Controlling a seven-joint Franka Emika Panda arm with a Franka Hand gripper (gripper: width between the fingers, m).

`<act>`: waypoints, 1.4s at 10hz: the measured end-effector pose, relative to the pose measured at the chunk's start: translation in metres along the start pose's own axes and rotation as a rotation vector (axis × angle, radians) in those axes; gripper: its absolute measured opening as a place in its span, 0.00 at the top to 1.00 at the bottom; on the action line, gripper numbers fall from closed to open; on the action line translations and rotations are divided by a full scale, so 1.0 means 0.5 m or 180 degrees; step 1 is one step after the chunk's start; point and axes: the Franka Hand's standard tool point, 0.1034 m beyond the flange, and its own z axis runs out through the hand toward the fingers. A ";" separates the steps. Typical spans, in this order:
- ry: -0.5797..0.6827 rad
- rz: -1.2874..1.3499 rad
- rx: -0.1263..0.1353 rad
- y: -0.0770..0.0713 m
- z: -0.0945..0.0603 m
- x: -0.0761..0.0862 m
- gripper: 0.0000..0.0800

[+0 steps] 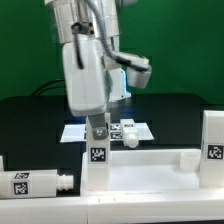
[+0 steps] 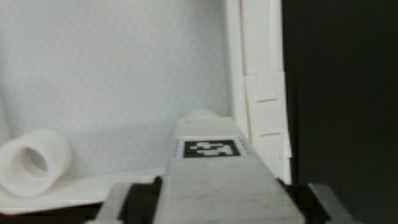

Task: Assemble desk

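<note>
loose leg (image 1: 30, 183) lay flat at the exterior view's left, next we saw the gripper (image 1: 97, 130) clamped tight on a tagged leg (image 1: 98, 153), upright at that end of the tabletop (image 1: 150, 172), third leg (image 1: 213, 140) stood at the view's right

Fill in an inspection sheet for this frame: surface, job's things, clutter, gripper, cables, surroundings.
Surface: black table, marker board lying at the back.
Job's things: tabletop panel in front; held leg upright at its corner; lying leg at the exterior view's left; standing leg at its right.
Clutter: nothing seen.
Gripper: gripper shut on the held leg.
Cables: cable looping along the arm.
Surroundings: green backdrop.
</note>
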 end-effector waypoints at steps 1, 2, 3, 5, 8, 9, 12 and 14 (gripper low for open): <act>0.0001 0.0210 0.0009 -0.001 0.000 0.000 0.64; 0.0006 0.0266 0.0011 -0.001 0.000 0.001 0.64; 0.0005 0.0224 0.0010 -0.001 0.000 0.001 0.64; -0.0033 0.0262 0.0050 -0.008 -0.018 -0.008 0.39; -0.0163 0.0199 0.0076 0.027 -0.077 -0.061 0.20; -0.0147 0.0191 0.0062 0.028 -0.069 -0.053 0.19; -0.0130 0.0172 0.0040 0.030 -0.059 -0.057 0.19; -0.0065 0.0053 -0.0027 0.099 -0.026 -0.085 0.19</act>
